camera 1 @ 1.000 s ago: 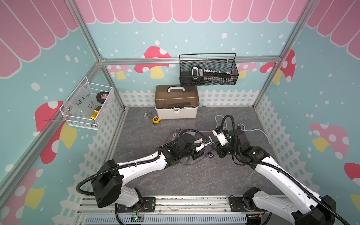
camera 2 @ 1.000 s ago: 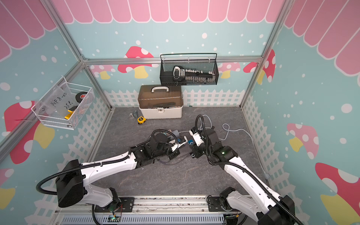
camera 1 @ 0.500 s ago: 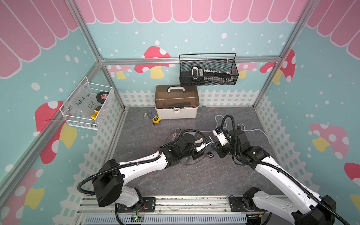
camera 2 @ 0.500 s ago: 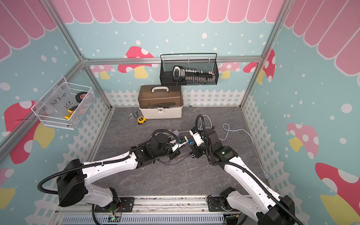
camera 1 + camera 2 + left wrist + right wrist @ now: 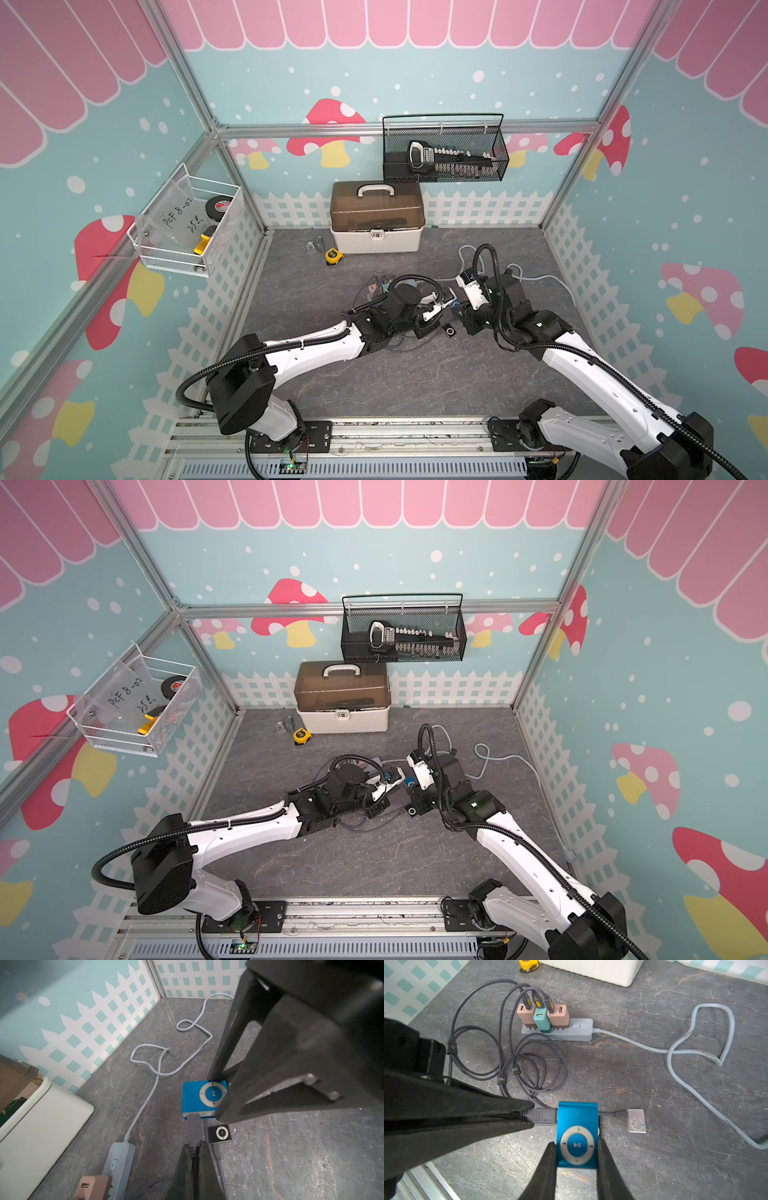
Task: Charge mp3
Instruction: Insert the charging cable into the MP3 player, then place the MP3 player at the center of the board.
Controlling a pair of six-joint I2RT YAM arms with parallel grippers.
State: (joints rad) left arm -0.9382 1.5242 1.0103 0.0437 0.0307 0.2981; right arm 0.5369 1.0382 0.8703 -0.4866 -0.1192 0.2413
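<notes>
The right claw (image 5: 576, 1142) is clamped on the blue mp3 player (image 5: 577, 1113). The left claw (image 5: 195, 1146) pinches a grey cable plug (image 5: 194, 1126) touching that player's edge.

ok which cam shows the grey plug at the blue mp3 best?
Right wrist. The grey plug is side-on, pinched in the left gripper, its nose at the edge of the blue mp3. Left wrist sees the plug lengthwise from behind the gripper tips, foreshortened. Both top views: too small to make out.
</notes>
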